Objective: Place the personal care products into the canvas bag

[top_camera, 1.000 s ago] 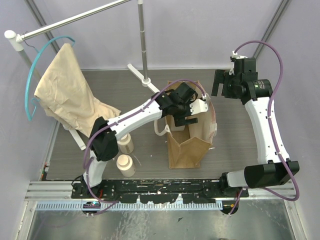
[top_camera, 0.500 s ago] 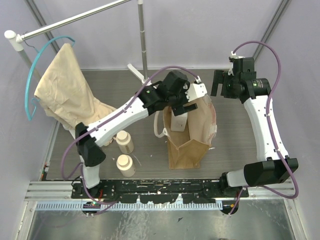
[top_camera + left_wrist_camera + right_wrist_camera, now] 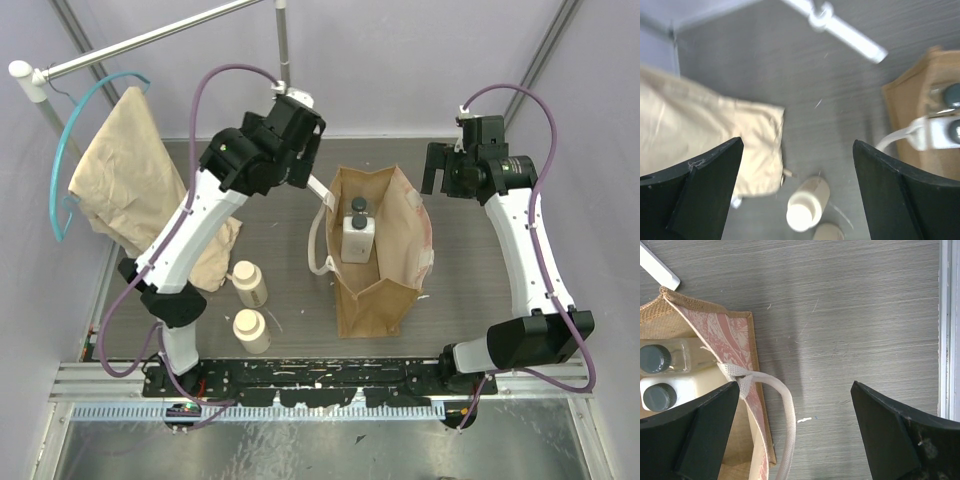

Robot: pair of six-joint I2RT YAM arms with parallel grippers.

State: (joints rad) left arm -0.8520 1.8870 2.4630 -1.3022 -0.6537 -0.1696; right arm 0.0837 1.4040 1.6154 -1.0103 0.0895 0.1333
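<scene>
In the bag [image 3: 385, 300], two dark-capped bottles [image 3: 357, 238] stand already — half done. Left of it, two cream bottles [image 3: 250, 287] wait outside. The left gripper [image 3: 797, 147] and right gripper [image 3: 794, 387] hang spread — empty.

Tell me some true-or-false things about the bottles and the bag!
1. Two dark-capped bottles are inside the bag. True.
2. The cream bottles are in the bag too. False: both sit on the table, left of the bag.
3. The left fingers hold a bottle. False: they are open and empty.
4. The bag stands upright. True.
5. The right fingers are open and empty. True.
</scene>
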